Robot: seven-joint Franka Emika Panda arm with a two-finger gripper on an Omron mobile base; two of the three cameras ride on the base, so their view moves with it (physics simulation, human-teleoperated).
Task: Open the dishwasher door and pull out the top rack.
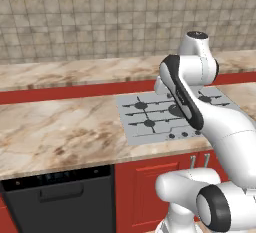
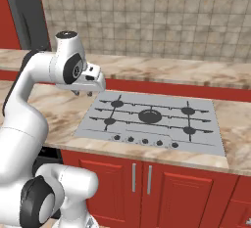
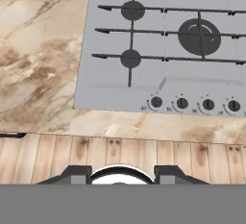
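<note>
The arm folds high — gripper (image 2: pixel 83 93) pointing down, jaws spread.

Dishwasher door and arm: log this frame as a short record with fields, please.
dishwasher door: shut, upright under the counter, left of the red cabinets
door handle: untouched
top rack: hidden behind the shut door
gripper: raised over the counter at the left edge of the cooktop, holding nothing; finger spacing unclear
task progress: not started
</note>
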